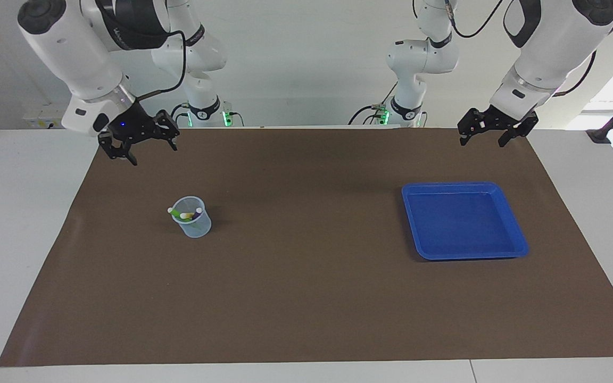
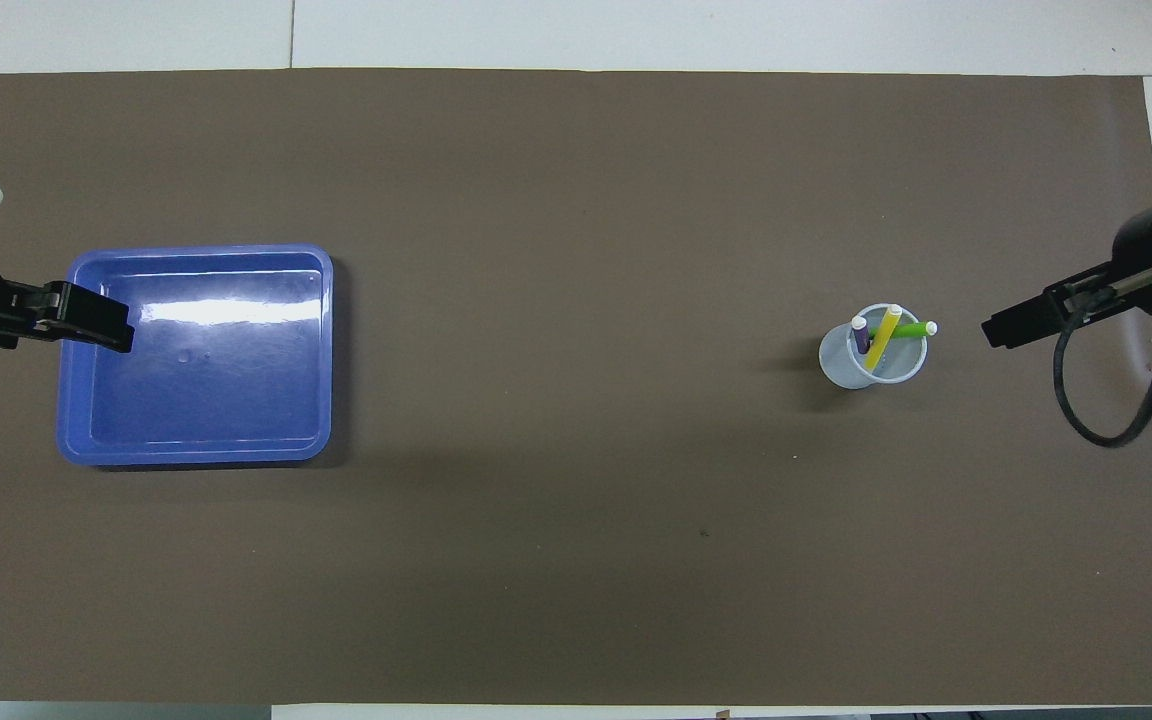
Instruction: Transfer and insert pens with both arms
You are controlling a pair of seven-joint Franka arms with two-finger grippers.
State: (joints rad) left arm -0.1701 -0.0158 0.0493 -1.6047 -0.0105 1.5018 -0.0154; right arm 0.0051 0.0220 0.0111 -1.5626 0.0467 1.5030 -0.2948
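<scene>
Translucent plastic forms the cup [image 1: 192, 216], which stands upright on the brown mat [image 1: 306, 298] toward the right arm's end of the worktop, well in from every edge. All three pens are in it: the yellow pen [image 2: 883, 338], the green pen [image 2: 904, 330] and the purple pen [image 2: 861, 335]. Each leans against the cup's rim with its pale end uppermost, because the pens are longer than the cup is deep and cannot stand free. The green pen leans lowest, its tip projecting past the rim toward the right arm's end.

The blue tray [image 1: 503, 202] lies flat toward the left arm's end of the worktop and holds nothing. Judged from this layout, insertion is complete and no pen remains to transfer.

The right claw [image 1: 141, 142] hangs raised over the mat toward the right arm's end, well apart from the cup. Its fingers are spread wide and hold nothing. That height and spacing leave clearance so the leaning pens cannot be caught.

The left claw [image 1: 495, 130] hangs high over the blue tray, toward the left arm's end. It is clear of the tray, fingers apart, gripping nothing. This arm waits.

Two smaller white arms [image 1: 418, 58] with green-lit bases stand idle at the worktop's edge nearest the robots.
</scene>
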